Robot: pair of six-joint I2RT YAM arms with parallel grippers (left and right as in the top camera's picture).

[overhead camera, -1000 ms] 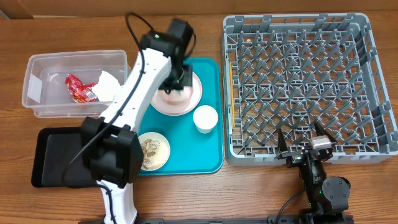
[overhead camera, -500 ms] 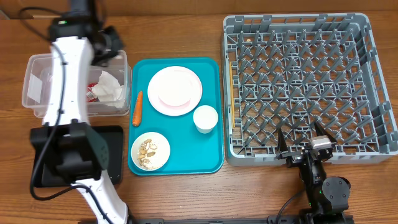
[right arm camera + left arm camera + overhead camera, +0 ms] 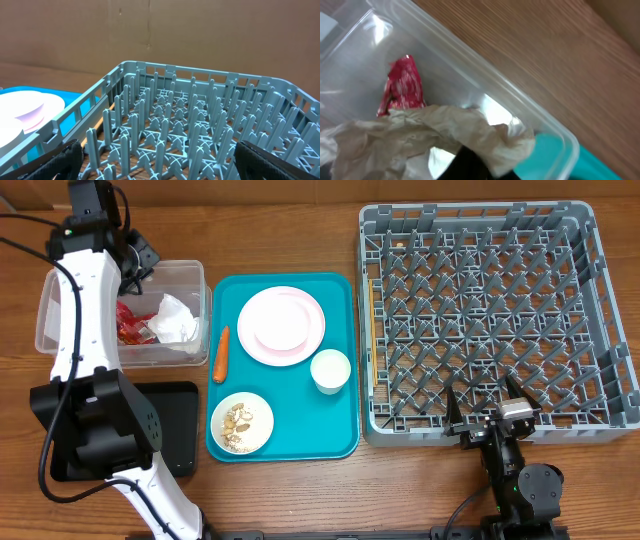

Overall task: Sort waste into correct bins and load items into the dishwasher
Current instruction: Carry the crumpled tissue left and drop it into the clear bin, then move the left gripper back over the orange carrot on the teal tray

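Two crumpled pieces, a red wrapper (image 3: 402, 90) and a white paper napkin (image 3: 435, 135), lie in the clear rectangular plastic tub (image 3: 190, 275), far left. The left gripper (image 3: 138, 258) hangs above it, finger state unreadable; the right gripper (image 3: 485, 408), near right, has its fingers spread wide.

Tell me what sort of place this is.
Probably a robot test bench staged as a dish-clearing station, not a real kitchen: a wooden table, a grey dish rack and a teal tray of white dishes.

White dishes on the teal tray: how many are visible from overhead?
3. A wide plate at the far end of the teal tray, a small cup near its right edge, a bowl with crumbs at its near-left corner. Another may be stacked on the plate.
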